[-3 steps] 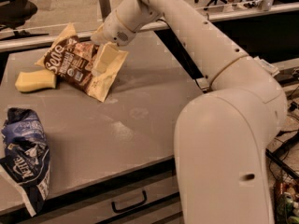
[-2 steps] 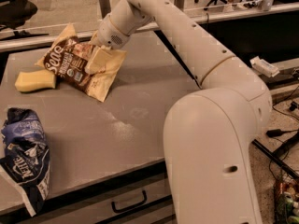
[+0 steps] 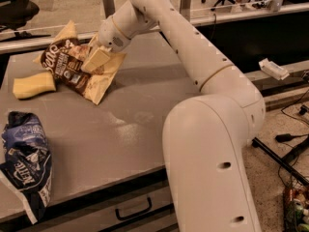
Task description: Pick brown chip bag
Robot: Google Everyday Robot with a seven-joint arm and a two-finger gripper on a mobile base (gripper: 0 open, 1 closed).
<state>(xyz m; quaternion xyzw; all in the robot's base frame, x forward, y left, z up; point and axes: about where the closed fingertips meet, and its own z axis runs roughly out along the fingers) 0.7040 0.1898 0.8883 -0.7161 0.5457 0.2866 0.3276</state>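
The brown chip bag [image 3: 67, 69] lies crinkled at the far left of the grey table [image 3: 145, 110], dark brown front up, tan-yellow edges flaring out. My gripper [image 3: 96, 59] is down on the bag's right half, touching its surface, with the white arm reaching in from the right. The gripper covers part of the bag's right side.
A small plain yellow block [image 3: 34, 85] lies just left of the brown bag. A dark blue-and-white chip bag [image 3: 26, 158] lies at the table's front left edge. A drawer handle [image 3: 133, 209] sits below the table front. Cables lie on the floor at the right.
My gripper has moved a little left and further onto the brown chip bag. The bag and the yellow block have shifted a little left; the blue bag has stayed in place.
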